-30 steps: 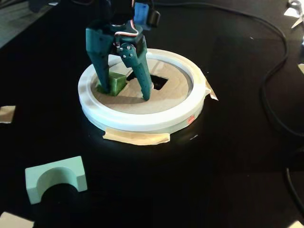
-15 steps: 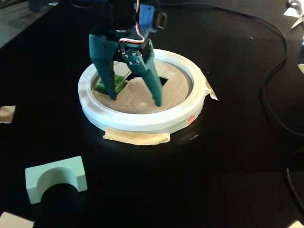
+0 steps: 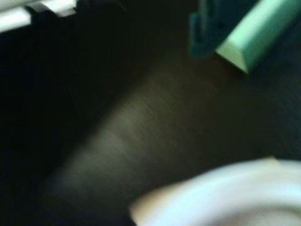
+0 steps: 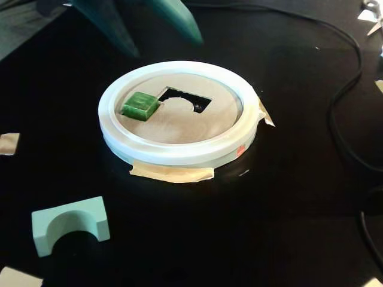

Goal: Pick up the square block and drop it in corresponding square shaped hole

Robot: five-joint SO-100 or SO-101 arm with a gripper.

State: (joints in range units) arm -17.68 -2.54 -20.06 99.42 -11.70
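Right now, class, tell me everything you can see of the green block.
The green block is small, square and glossy, paler on top with darker sides. In the fixed view it sits at the left of the wooden lid, inside the white ring, seemingly sunk partly into a square hole. Its corner meets the open arch-shaped hole. Nothing grips it; the fingers hang apart above.

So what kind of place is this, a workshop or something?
Probably a hobby desk: a round shape-sorter taped to a black table, loose cables, and a green block in its hole.
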